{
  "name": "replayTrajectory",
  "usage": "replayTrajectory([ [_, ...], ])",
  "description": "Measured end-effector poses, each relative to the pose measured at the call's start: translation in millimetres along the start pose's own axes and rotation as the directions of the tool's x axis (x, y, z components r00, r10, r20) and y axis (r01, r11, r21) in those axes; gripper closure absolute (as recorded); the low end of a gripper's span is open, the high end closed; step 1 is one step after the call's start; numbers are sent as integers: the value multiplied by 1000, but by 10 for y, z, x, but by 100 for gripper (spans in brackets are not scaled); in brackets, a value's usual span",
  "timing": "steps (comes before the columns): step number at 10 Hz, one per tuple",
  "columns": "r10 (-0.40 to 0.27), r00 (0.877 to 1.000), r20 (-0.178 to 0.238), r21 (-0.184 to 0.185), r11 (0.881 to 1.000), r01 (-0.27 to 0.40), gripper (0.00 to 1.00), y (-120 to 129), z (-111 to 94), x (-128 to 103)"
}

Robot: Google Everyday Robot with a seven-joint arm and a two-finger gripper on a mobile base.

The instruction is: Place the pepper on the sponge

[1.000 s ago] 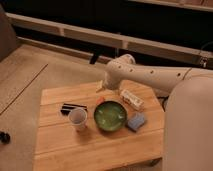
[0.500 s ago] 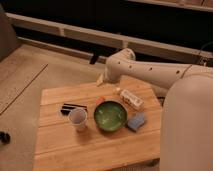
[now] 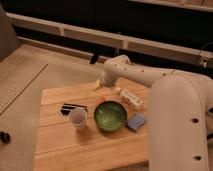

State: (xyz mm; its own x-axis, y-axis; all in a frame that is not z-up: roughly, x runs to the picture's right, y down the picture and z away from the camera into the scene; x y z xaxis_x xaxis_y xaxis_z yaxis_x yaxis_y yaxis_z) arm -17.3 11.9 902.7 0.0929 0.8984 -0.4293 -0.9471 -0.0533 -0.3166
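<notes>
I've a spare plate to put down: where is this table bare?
Widest: the near strip of table, in front of cup and green bowl. Smaller: the far-left corner behind the black object. Tight: pepper, packet and sponge crowd the bowl, gripper near the pepper.

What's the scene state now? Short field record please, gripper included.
gripper: low over the far part of the table, just behind the pepper
pepper: by the green bowl's far rim; contact with gripper cannot be told
sponge: flat on table, right of bowl, nothing on it
green bowl: mid table
white cup: upright, left of bowl
black object: flat, behind cup
white packet: behind sponge
task: pepper not yet on sponge
</notes>
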Motion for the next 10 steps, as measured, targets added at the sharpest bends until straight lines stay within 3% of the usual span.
replayTrajectory([
  [4, 28, 994, -105, -33, 999, -31, 35, -15, 411, 153],
  [8, 8, 982, -187, -72, 997, -22, 35, 193, 684, 243],
  [10, -4, 973, -229, -73, 997, -13, 35, 231, 764, 317],
])
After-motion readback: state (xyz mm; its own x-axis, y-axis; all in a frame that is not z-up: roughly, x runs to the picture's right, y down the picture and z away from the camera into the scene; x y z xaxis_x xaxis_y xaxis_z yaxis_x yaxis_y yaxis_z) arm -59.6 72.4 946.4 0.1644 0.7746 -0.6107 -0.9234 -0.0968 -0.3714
